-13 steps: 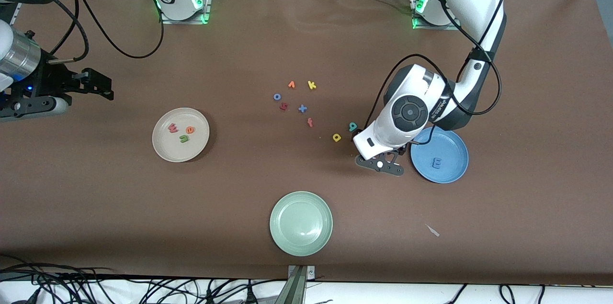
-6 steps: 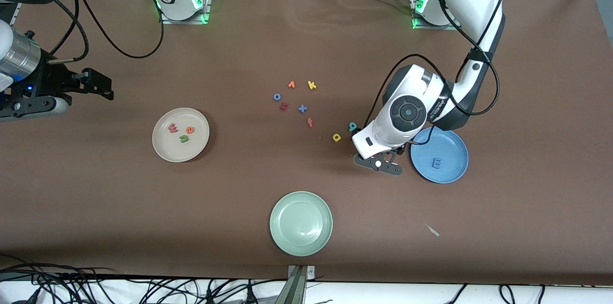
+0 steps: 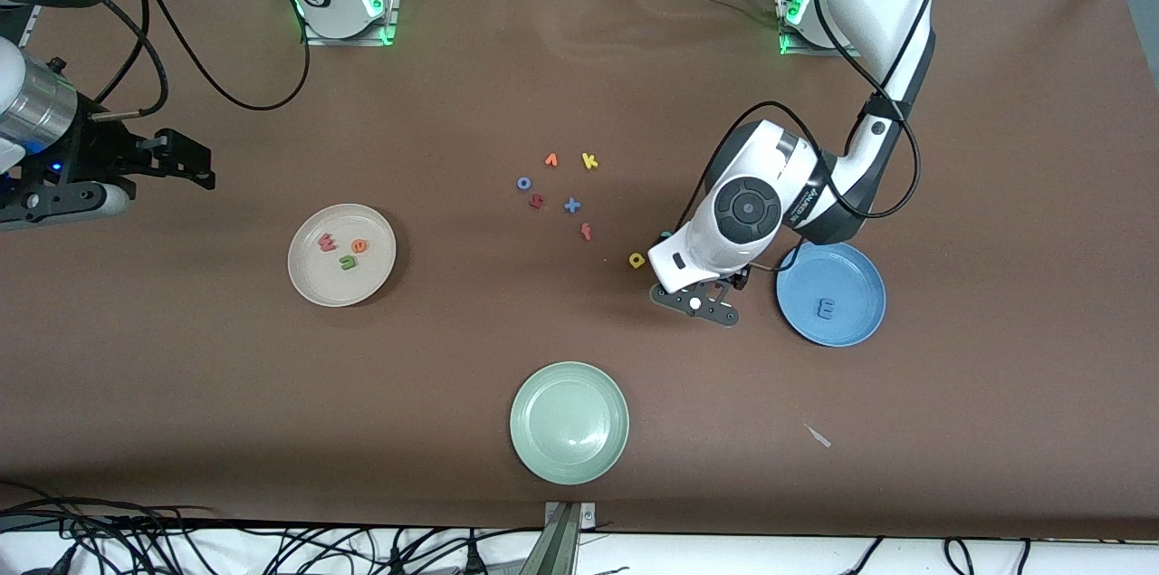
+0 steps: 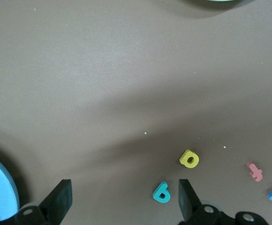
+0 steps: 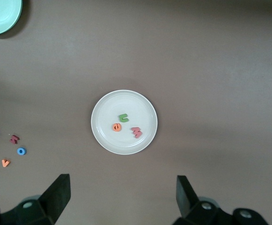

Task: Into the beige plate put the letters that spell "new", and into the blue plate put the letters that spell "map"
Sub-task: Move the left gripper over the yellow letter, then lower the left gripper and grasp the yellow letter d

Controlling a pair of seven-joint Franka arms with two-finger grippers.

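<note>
The right gripper [image 3: 186, 167] waits at the edge of the frame, above the middle, over the tabletop [image 3: 181, 358] at the right arm's end. Its fingers [image 5: 56, 192] are spread wide and hold nothing.

The beige plate [image 3: 317, 281] sits next, at mid-height. It holds all three letters of "new": the pinkish-red w [image 3: 327, 242], the orange e [image 3: 359, 245] and the green n [image 3: 348, 262], close together but apart.

A pale green plate [image 3: 569, 457] lies low in the middle of the frame, nearest the front camera.

Above the middle is a loose cluster: blue o [image 3: 523, 183], orange v [image 3: 550, 160], yellow k [image 3: 589, 161], dark red squiggly letter [image 3: 536, 202], blue x [image 3: 571, 206] and pinkish-red f [image 3: 586, 232].

The yellow a [image 3: 636, 260] lies on the bare tabletop toward the left arm's end from that cluster. The teal p [image 4: 161, 192] lies just beside it, mostly hidden under the left arm in the front view.

The left gripper [image 3: 695, 303] hangs over the tabletop between the yellow a and the blue plate [image 3: 797, 321]. Its fingers [image 4: 61, 197] are released, wide apart and empty. In the left wrist view the teal p shows between them, closer to one.

The blue plate holds only the blue m [image 3: 823, 308].
</note>
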